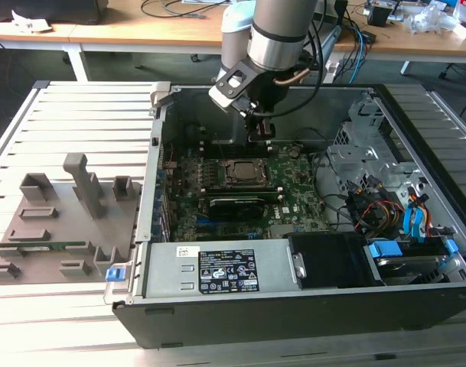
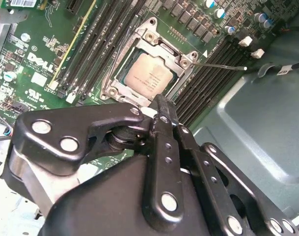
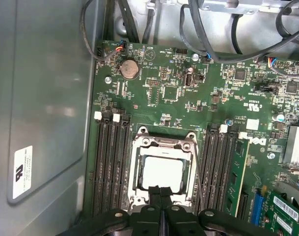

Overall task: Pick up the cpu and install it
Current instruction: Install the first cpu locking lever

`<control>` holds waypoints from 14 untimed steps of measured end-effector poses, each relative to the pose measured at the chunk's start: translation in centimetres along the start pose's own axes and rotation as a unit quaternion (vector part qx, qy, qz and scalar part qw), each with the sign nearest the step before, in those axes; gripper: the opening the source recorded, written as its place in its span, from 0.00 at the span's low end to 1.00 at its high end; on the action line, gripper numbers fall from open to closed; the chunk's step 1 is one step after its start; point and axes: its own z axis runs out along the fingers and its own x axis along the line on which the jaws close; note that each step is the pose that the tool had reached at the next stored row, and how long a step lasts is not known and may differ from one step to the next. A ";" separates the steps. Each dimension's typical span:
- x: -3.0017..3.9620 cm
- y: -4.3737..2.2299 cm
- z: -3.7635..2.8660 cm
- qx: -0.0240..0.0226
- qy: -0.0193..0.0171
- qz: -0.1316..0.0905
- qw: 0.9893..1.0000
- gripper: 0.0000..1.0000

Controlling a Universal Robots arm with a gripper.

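Gripper (image 1: 261, 134) position: inside the open case (image 1: 294, 313), low over the motherboard (image 1: 298, 195) and close to the case's far wall. In both wrist views you see its fingers (image 2: 165, 115) pressed together, tip to tip, with nothing held between them.

CPU (image 3: 162, 173) position: seated flat in the socket (image 3: 139, 147), silvery top facing up, with the metal frame around all four edges. In the first wrist view the fingertips sit directly over the near edge of the frame; you cannot tell from either wrist view whether they touch it. In the exterior view the tips are above the board, just behind the socket.

Surroundings:
- Memory slots (image 3: 110, 162) run along both sides of the socket.
- A thin metal lever (image 2: 220, 65) extends from one socket corner across the slots.
- A coin battery (image 3: 129, 69) sits on the board, well apart from the socket.
- The case rests on a slatted table (image 1: 87, 107).
- A grey fixture (image 1: 64, 222) lies on the table at the exterior view's left, beside the case.
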 end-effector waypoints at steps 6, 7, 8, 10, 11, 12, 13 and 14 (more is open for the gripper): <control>0.00 0.00 0.00 0.000 0.000 -0.002 1.000 0.11; 0.00 0.00 0.00 0.000 0.000 -0.004 1.000 0.11; 0.00 0.00 0.00 0.001 -0.001 -0.012 1.000 0.11; 0.00 0.00 0.00 0.003 -0.004 -0.051 0.999 0.11; 0.00 0.00 0.00 0.004 -0.006 -0.076 0.997 0.11; 0.00 0.00 0.00 0.005 -0.007 -0.091 0.996 0.11; 0.00 0.00 0.00 0.006 -0.008 -0.106 0.994 0.11; 0.00 0.00 0.00 0.006 -0.009 -0.119 0.993 0.11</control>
